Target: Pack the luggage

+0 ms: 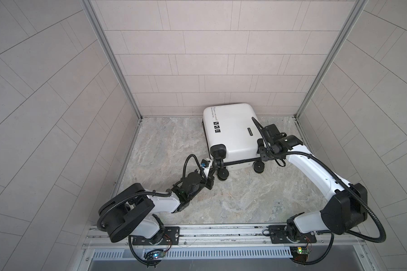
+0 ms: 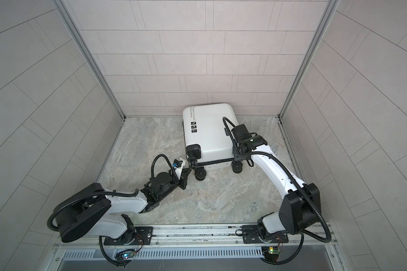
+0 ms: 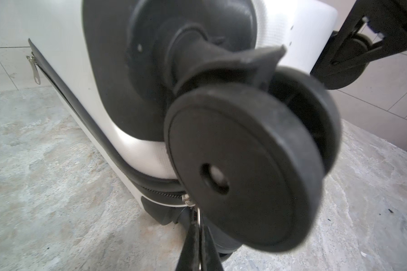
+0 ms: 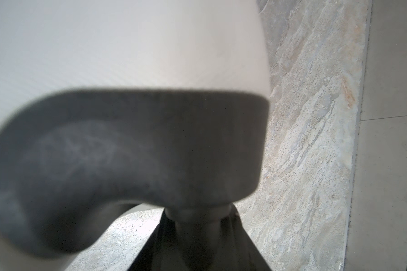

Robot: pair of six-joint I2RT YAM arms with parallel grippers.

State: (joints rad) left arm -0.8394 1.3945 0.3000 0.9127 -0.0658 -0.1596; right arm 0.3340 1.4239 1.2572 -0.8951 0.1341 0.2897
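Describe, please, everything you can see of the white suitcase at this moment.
The suitcase is a small white hard shell with black print and square icons, lying flat, halves together, on the stone-look floor near the back wall, black wheels toward the robot. A black zipper band runs round it. The left gripper pinches its zipper pull; the right gripper clamps a caster stem.

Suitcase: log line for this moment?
suitcase: flat, lid down | left end effector: shut on zipper pull | right end effector: gripping wheel stem

A grey-beige marbled stone floor [image 1: 244, 199] lies between pale rectangular-tiled walls [image 1: 209, 58]. Silver metal posts [image 1: 112, 58] stand in the back corners.
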